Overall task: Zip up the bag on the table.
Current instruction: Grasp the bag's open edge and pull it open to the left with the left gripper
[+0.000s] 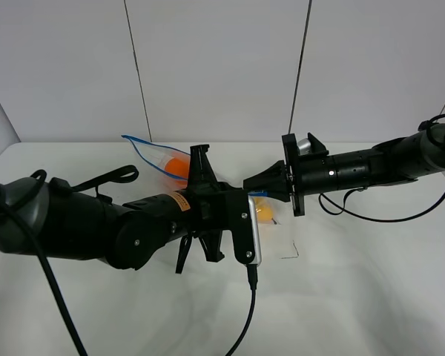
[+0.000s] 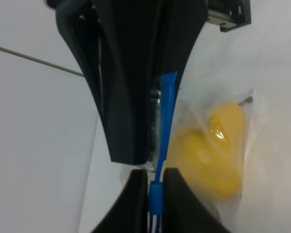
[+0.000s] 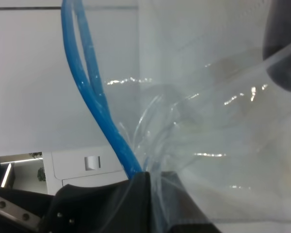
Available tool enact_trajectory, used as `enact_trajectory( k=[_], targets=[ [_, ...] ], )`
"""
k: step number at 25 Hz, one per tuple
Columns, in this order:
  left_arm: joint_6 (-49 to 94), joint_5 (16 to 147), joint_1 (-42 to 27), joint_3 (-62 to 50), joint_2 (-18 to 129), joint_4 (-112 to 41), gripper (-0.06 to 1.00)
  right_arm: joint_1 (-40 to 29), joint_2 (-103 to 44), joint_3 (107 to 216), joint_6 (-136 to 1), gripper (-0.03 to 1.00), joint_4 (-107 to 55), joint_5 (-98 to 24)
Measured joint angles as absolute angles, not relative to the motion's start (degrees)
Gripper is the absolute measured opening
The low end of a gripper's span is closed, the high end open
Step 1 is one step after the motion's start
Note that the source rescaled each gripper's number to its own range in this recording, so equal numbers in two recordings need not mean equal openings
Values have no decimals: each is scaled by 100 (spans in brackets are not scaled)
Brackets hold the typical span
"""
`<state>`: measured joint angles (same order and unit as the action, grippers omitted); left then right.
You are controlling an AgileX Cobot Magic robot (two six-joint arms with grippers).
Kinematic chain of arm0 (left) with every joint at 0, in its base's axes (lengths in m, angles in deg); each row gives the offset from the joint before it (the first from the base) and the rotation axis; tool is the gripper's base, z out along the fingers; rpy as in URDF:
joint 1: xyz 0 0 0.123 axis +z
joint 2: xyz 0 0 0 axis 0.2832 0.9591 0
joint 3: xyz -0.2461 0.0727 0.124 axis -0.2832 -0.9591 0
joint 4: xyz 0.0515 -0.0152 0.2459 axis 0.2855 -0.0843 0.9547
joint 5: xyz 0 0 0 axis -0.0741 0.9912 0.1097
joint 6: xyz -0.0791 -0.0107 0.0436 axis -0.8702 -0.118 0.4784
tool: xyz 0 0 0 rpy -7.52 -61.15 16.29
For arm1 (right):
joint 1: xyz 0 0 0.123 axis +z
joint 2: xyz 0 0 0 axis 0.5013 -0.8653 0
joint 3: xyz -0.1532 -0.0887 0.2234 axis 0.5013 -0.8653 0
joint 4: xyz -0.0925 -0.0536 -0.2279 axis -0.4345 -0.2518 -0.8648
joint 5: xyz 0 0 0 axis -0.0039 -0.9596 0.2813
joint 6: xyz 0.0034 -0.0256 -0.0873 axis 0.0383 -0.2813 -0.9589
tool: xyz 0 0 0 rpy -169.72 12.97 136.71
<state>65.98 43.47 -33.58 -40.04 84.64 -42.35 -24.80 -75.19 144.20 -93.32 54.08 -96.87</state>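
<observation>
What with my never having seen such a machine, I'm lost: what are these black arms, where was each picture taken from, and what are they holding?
These are two black robot arms, each ending in a gripper. The wide picture comes from a camera mounted high, looking down on the white table. The other two come from a camera on each arm's wrist, looking along its gripper. Between the arms is a clear plastic bag with an orange and a yellow fruit inside. The left gripper is shut on the bag's blue zip strip, and the right gripper pinches the same strip.
</observation>
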Motion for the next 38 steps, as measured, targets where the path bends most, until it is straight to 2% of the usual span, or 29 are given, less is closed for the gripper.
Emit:
enact_trajectory(
  k=[8, 13, 20, 38],
  targets=[
    [6656, 4353, -3329, -4004, 8444, -4235, 0, -2480, -7519, 14420, -9332, 0, 5414, -9687],
    [6721, 4517, -3042, -4102, 8113, -4128, 0, -2468, -7515, 14420, -9308, 0, 5605, -9812],
    [6893, 4605, -2308, -4380, 7688, -4081, 0, -2446, -7501, 14420, -9289, 0, 5671, -9807],
    [6900, 4733, -281, -4406, 7681, -4026, 0, -2451, -7501, 14420, -9233, 0, 5701, -9684]
  ],
)
